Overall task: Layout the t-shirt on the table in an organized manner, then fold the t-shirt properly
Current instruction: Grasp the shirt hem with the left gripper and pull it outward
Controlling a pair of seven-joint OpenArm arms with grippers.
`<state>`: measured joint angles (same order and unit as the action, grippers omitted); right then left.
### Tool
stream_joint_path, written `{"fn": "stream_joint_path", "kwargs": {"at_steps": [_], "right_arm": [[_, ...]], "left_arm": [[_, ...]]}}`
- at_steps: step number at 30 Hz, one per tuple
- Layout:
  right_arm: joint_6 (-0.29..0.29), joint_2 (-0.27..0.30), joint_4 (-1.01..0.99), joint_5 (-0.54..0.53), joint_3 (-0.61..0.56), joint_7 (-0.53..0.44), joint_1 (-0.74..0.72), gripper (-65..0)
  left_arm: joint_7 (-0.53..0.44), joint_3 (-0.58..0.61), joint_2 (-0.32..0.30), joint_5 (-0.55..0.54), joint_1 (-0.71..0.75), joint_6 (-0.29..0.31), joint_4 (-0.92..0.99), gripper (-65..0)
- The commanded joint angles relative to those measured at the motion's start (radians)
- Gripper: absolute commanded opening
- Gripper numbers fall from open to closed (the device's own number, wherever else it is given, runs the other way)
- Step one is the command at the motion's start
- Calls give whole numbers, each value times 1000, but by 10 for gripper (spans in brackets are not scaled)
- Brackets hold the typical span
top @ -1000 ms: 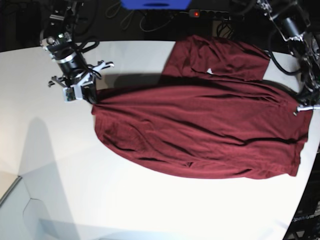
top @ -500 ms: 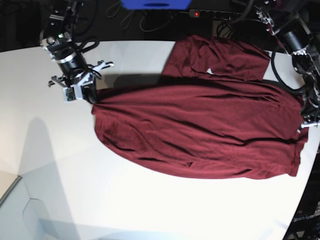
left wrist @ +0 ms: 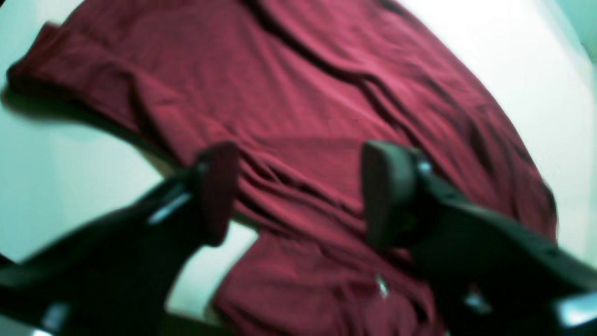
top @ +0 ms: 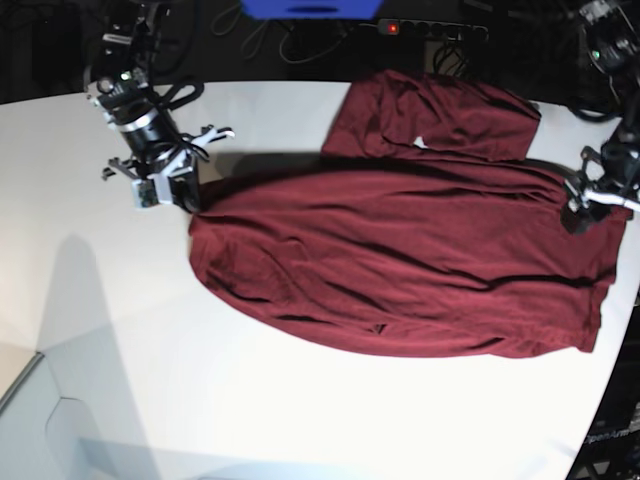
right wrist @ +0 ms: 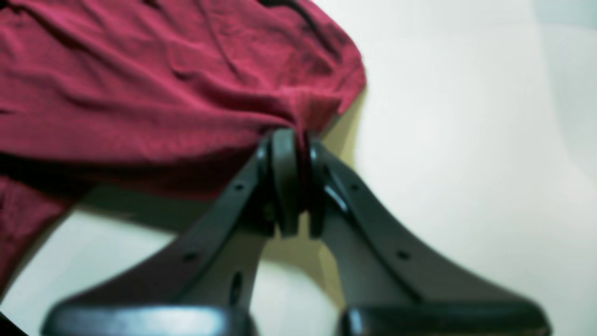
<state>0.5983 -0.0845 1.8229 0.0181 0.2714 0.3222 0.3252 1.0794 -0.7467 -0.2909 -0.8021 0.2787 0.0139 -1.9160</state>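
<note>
Across the smooth white table (top: 120, 330) lies a wrinkled dark maroon knit t-shirt (top: 400, 270); the right gripper (right wrist: 298, 140) pinches its left edge, the left gripper (left wrist: 298, 196) gapes wide above its right side.

You've got the dark maroon t-shirt (top: 400, 270) spread wrinkled across the white table (top: 150, 360), one part folded back at the far edge, hem corner bunched.

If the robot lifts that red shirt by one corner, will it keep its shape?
Probably not. The t-shirt lies creased in soft ripples, so it looks floppy and would likely sag. Where the right gripper pinches its edge, the cloth bunches. On the smooth table, it would probably drag rather than roll.
</note>
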Motion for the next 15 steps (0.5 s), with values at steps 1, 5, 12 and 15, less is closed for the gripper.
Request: {"fn": "stream_joint_path", "kwargs": {"at_steps": [1, 5, 12, 15], "right_arm": [[1, 2, 18, -20, 1, -28, -5, -650], [1, 1, 18, -20, -1, -28, -13, -650], [1, -1, 18, -20, -1, -28, -24, -650], [1, -1, 18, -20, -1, -28, -24, -650]], "left_arm": [[6, -7, -14, -29, 37, -15, -27, -214], [-12, 23, -14, -10, 127, -15, -12, -214], [-129, 175, -15, 134, 182, -13, 99, -215], [-167, 241, -18, 169, 182, -13, 137, -215]]}}
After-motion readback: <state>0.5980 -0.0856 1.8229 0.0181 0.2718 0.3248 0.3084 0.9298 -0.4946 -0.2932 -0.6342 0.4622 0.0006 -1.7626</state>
